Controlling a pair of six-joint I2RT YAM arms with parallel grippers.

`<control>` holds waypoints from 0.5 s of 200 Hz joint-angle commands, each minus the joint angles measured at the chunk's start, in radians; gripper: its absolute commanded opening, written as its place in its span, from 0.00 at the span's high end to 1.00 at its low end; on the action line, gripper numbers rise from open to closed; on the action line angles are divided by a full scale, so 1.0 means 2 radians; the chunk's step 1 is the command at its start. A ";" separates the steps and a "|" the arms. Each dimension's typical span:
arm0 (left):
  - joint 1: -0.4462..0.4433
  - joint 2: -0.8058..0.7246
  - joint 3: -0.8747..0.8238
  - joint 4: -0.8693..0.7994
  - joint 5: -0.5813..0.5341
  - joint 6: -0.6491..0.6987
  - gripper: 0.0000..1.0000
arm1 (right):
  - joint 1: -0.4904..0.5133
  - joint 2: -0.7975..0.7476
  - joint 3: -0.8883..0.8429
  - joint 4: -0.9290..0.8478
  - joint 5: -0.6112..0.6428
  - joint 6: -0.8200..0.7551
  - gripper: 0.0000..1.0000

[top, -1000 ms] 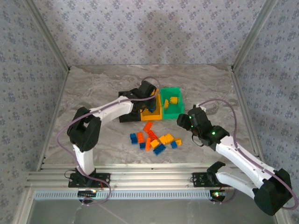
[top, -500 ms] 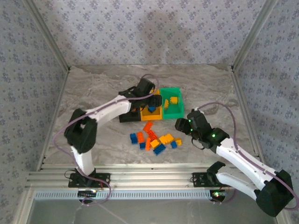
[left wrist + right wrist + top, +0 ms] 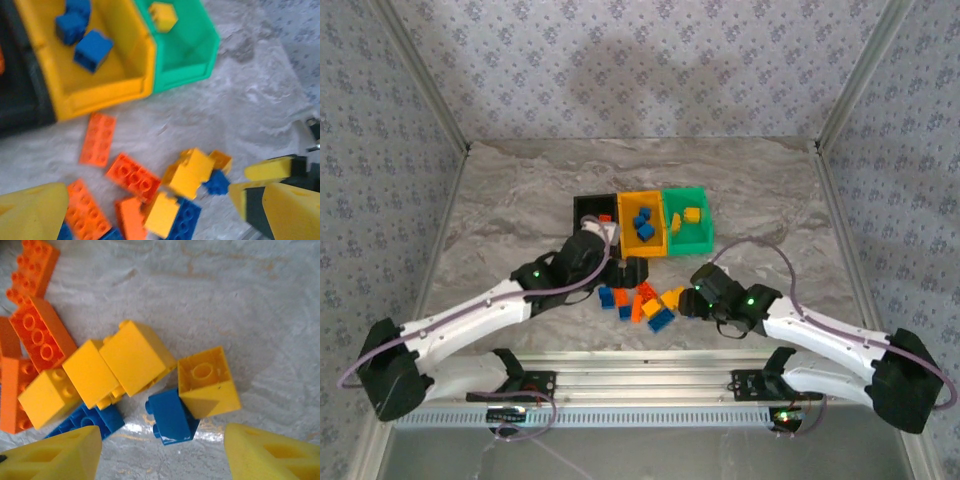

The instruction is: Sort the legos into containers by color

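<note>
Legos [image 3: 642,300] lie heaped on the table [image 3: 520,200] just in front of the containers [image 3: 665,225], and we see blue ones already in the yellow-orange bin [image 3: 100,95] and yellow ones in the green bin [image 3: 185,75]. We find the left gripper [image 3: 150,200] above the heap with jaws spread wide and nothing between them. The right gripper [image 3: 162,447] hangs low over yellow and blue ones at the heap's right edge, its jaws apart and holding nothing.

Table [image 3: 520,190] with grey-white marbled top, blue-grey patterned wall panels [image 3: 640,60] behind and on both sides of the table, slanted metal corner posts [image 3: 423,75] at the table's far corners, ribbed aluminium rail [image 3: 640,380] along the table's near edge
</note>
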State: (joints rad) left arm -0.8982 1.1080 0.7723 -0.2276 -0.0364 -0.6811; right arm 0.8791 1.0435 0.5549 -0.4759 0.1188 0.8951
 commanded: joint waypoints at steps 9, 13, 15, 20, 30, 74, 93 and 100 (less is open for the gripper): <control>-0.001 -0.057 -0.055 -0.008 -0.025 -0.039 0.00 | 0.021 0.037 -0.003 -0.011 0.022 0.023 0.36; -0.001 -0.062 -0.060 -0.010 -0.025 -0.041 0.00 | 0.023 0.040 -0.003 -0.011 0.024 0.025 0.37; -0.001 -0.064 -0.063 -0.011 -0.027 -0.043 0.00 | 0.023 0.043 -0.004 -0.011 0.025 0.026 0.37; -0.001 -0.069 -0.069 -0.013 -0.029 -0.046 0.00 | 0.025 0.048 -0.003 -0.007 0.027 0.026 0.38; -0.001 -0.078 -0.078 -0.015 -0.034 -0.050 0.00 | 0.026 0.059 -0.001 -0.004 0.032 0.025 0.41; -0.001 -0.089 -0.089 -0.026 -0.048 -0.053 0.00 | 0.026 0.094 0.018 -0.004 0.047 0.022 0.49; -0.001 -0.091 -0.090 -0.030 -0.052 -0.052 0.00 | 0.023 0.107 0.025 0.000 0.049 0.015 0.53; -0.001 -0.092 -0.091 -0.032 -0.053 -0.052 0.00 | 0.023 0.111 0.027 0.003 0.049 0.013 0.54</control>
State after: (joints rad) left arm -0.8978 0.9424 0.5987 -0.2684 -0.1116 -0.7731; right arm 0.9257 1.2388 0.5709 -0.4717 0.1780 0.9268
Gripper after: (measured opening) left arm 0.996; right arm 0.476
